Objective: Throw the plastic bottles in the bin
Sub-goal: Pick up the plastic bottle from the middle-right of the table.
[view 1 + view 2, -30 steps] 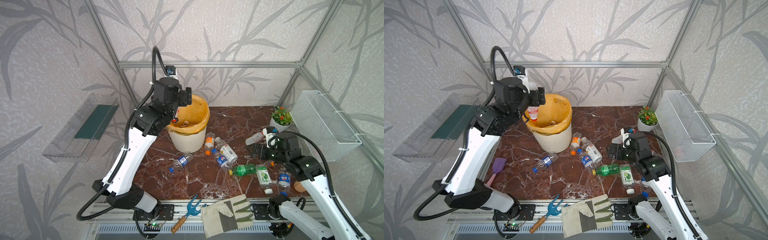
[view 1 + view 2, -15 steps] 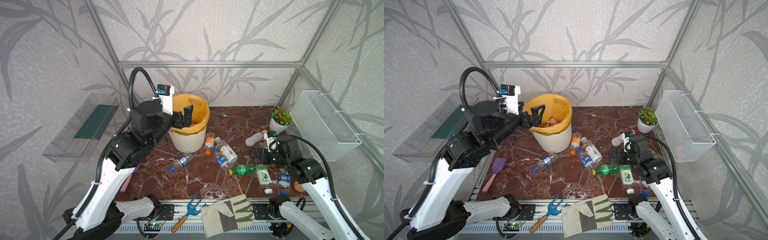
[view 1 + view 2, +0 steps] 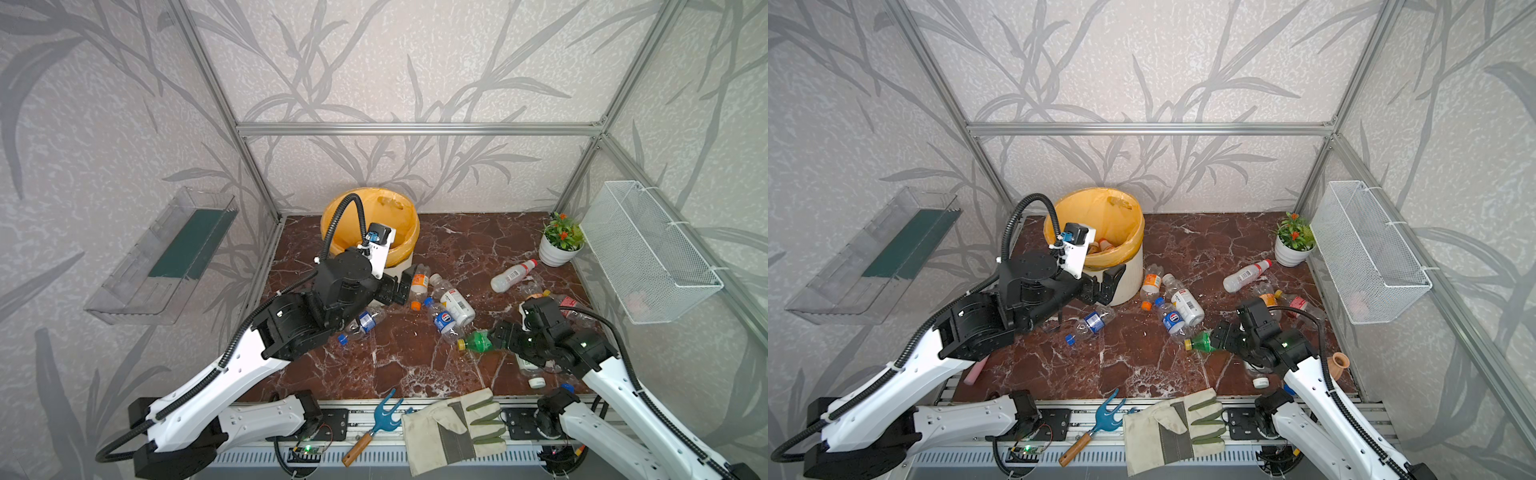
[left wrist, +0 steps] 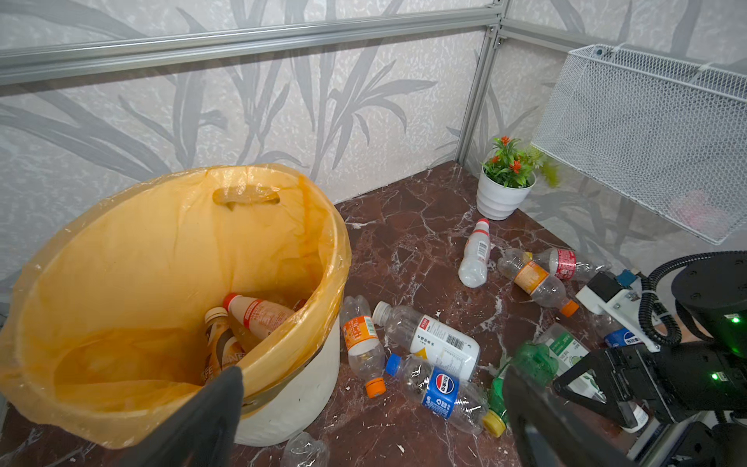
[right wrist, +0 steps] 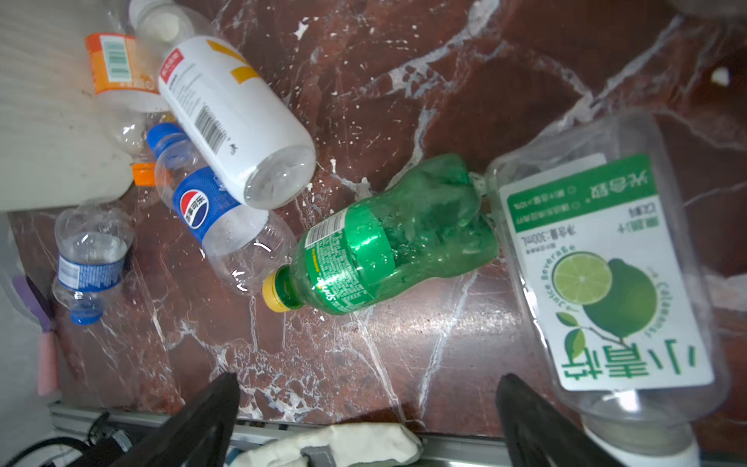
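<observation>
Several plastic bottles lie on the dark marble floor. Among them are a green bottle, a blue-label cola bottle, a white-label bottle and a white bottle with a red cap. The bin, lined with a yellow bag, stands at the back and holds a few bottles. My left gripper is open and empty, beside the bin's front. My right gripper is open and empty just behind the green bottle's base, beside a lime-label bottle.
A potted plant stands in the back right corner under a wire basket. A crushed blue-label bottle lies under my left arm. A work glove and a hand fork rest on the front rail. A terracotta vase sits at the right edge.
My left arm has swung from above the bin down to its front side, the gripper open. My right gripper has shifted forward toward the green bottle.
</observation>
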Robot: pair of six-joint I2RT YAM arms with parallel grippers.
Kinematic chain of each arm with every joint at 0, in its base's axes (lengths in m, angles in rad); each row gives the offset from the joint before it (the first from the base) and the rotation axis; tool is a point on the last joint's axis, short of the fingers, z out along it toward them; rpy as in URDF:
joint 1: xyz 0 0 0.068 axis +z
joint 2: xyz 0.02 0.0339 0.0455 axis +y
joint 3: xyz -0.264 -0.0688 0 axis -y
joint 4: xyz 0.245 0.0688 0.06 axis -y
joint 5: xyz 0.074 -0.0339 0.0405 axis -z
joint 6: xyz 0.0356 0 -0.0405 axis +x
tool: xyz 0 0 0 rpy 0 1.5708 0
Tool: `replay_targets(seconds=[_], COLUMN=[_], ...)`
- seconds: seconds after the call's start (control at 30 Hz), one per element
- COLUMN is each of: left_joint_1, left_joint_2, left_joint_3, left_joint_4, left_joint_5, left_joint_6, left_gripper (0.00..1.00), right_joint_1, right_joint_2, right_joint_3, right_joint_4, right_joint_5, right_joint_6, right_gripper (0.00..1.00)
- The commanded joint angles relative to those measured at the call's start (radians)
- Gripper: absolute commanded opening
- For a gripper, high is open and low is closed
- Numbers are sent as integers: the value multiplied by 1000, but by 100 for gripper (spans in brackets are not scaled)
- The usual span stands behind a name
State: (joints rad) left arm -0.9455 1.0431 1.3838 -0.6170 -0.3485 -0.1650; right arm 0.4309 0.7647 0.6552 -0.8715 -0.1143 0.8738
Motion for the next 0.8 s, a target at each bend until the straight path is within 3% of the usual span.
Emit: replay_targets(seconds=[0.0,0.27,0.5,0.77], left_joint_1=[-4,-4,-4,-4], left_joint_2=[-58,-105,-151,-173], left_joint_3=[-28,-98,-139,-175], left_joint_4=[23,7,-1,6], left_joint_5=[-68,-117,-148,-166], left_joint_6=[43,65,91,110], left_gripper=[100,100,100,100], right_joint_1=[3,3,2,-17], right_joint_2=[11,226,241,388], right_joint_3=[-26,34,44,84], right_joint_4=[51,56,44,12], right_joint_5=[-20,-30,33,40], right_joint_6=[235,390,514,525], right_gripper=[99,99,99,99])
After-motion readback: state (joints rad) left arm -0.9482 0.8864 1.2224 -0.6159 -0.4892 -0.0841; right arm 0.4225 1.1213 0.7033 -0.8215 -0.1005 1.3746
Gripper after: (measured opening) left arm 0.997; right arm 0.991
